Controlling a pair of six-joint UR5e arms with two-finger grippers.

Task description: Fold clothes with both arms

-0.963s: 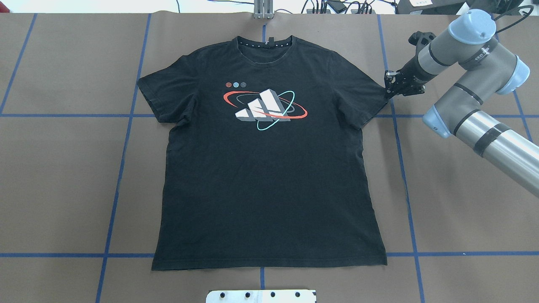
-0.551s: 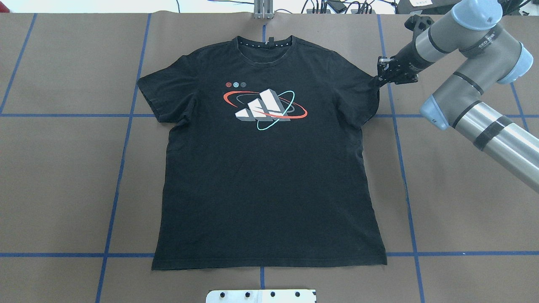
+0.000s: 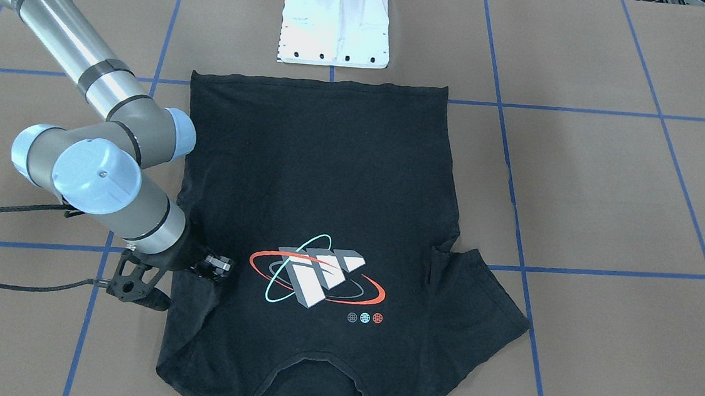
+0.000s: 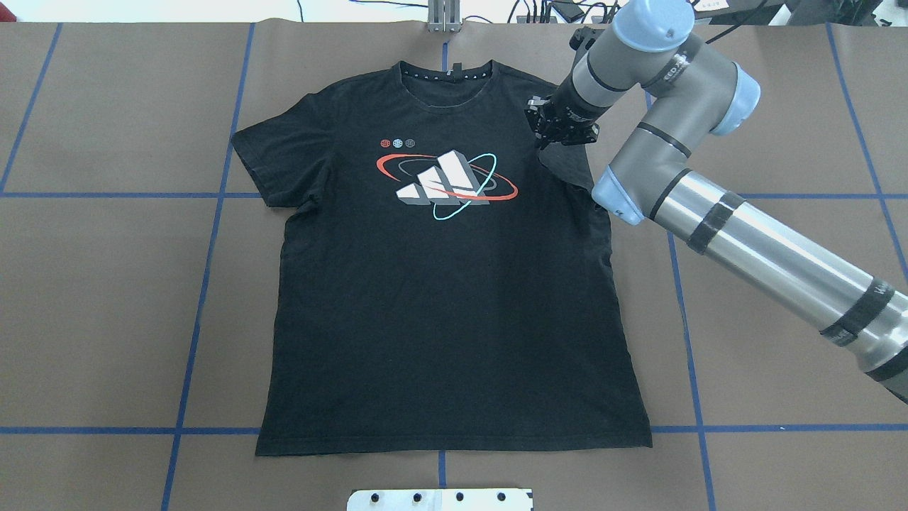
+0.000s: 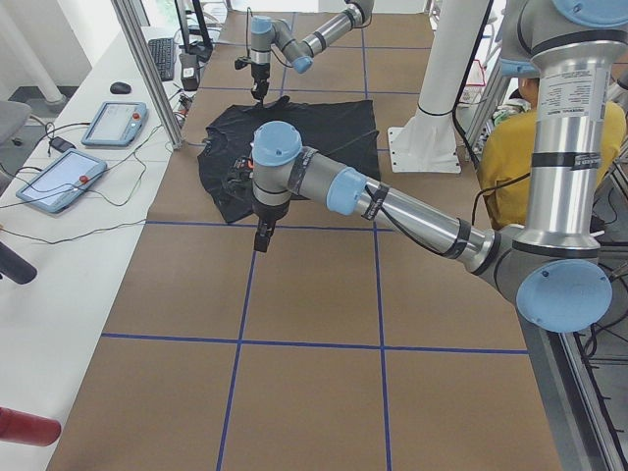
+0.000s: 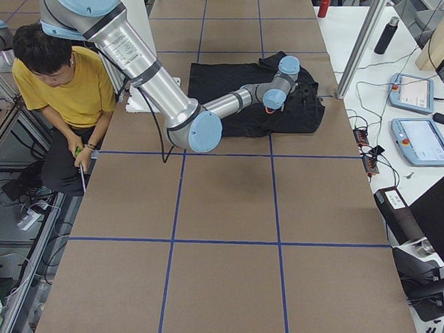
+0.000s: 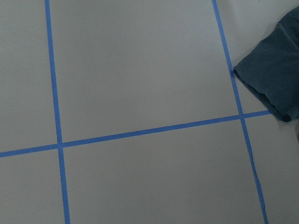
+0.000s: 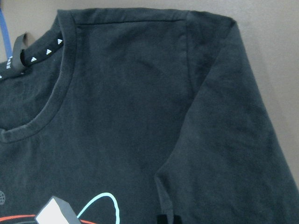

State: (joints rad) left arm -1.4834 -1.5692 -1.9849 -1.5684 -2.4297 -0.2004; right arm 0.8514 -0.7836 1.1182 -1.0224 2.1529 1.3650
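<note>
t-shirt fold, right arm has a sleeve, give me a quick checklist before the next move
1. Grip: the right gripper is shut on the T-shirt, pinching the held sleeve: ok.
2. Fold: the held sleeve is still being carried in over the chest: not done yet.
3. Is the other sleeve flat and free: ok.
4. Is the hem straight: ok.
5. Is the left gripper at the cloth: not ok, it hangs over bare table, apart from the shirt.
6. Is the left gripper open: ok.
</note>
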